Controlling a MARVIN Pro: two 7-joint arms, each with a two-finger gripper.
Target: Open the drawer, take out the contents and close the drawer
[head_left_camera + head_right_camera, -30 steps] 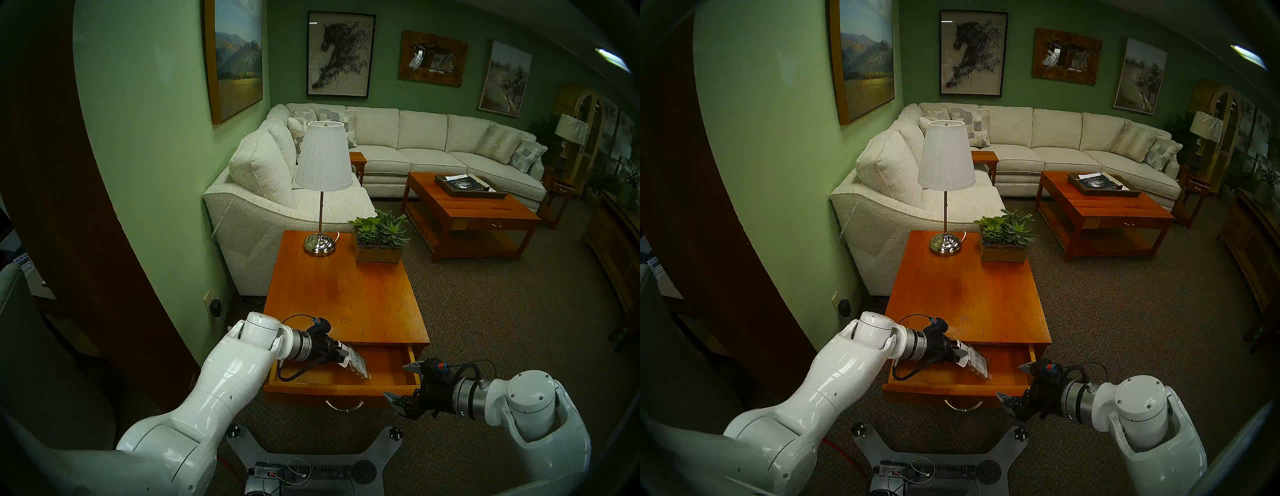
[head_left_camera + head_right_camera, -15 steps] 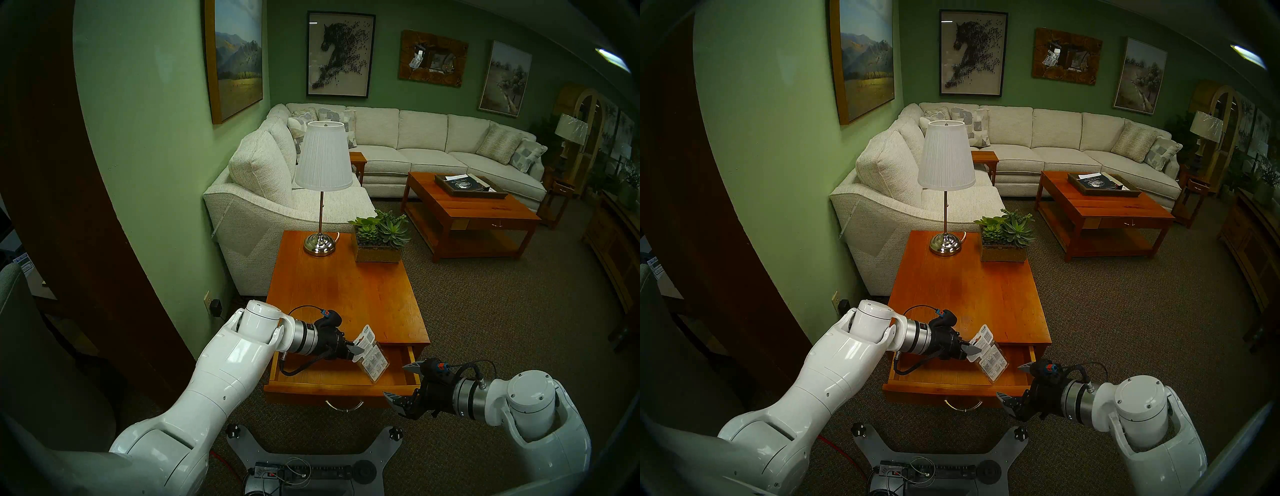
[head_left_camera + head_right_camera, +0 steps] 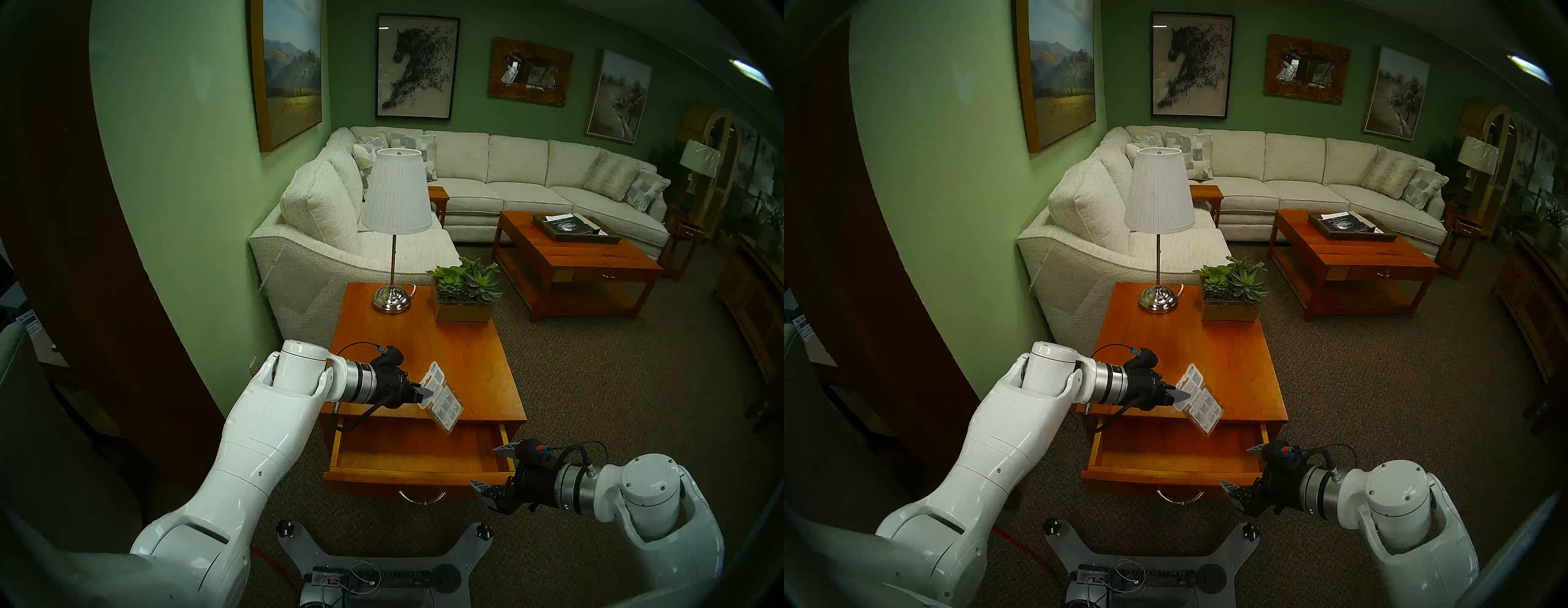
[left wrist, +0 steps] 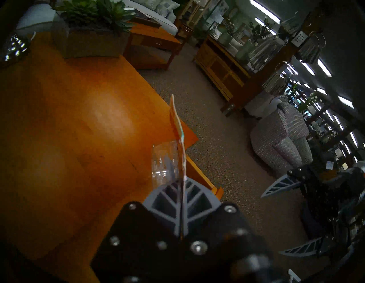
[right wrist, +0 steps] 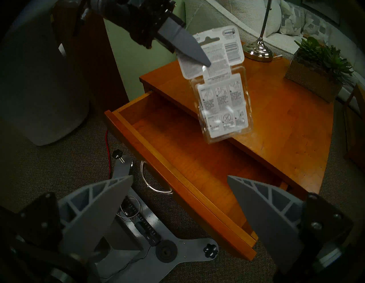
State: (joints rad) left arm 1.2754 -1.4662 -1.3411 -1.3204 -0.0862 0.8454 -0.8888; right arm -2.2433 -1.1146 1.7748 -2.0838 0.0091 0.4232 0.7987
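Note:
The orange-brown drawer (image 3: 373, 479) of the side table stands pulled out, its inside bare, with a curved silver pull (image 3: 422, 497) on its front. It also shows in the right wrist view (image 5: 177, 174). My left gripper (image 3: 428, 394) is shut on the clear blister pack (image 3: 444, 405) by its white card tab. The pack hangs tilted in the air over the table top's front edge and the back of the drawer (image 5: 221, 94). In the left wrist view the pack is edge-on (image 4: 178, 138). My right gripper (image 3: 483, 466) is open and empty, just off the drawer's front right corner.
A lamp (image 3: 392, 297) and a succulent planter (image 3: 464, 297) stand at the far end of the side table (image 3: 424, 352). A white sofa (image 3: 322, 237) is behind, a green wall (image 3: 191, 254) at left, a coffee table (image 3: 572, 259) far right, and my base (image 3: 382, 569) below the drawer.
My left gripper has lifted the blister pack up out of the drawer and back over the table's front edge. The drawer now lies bare. The right arm has not moved.

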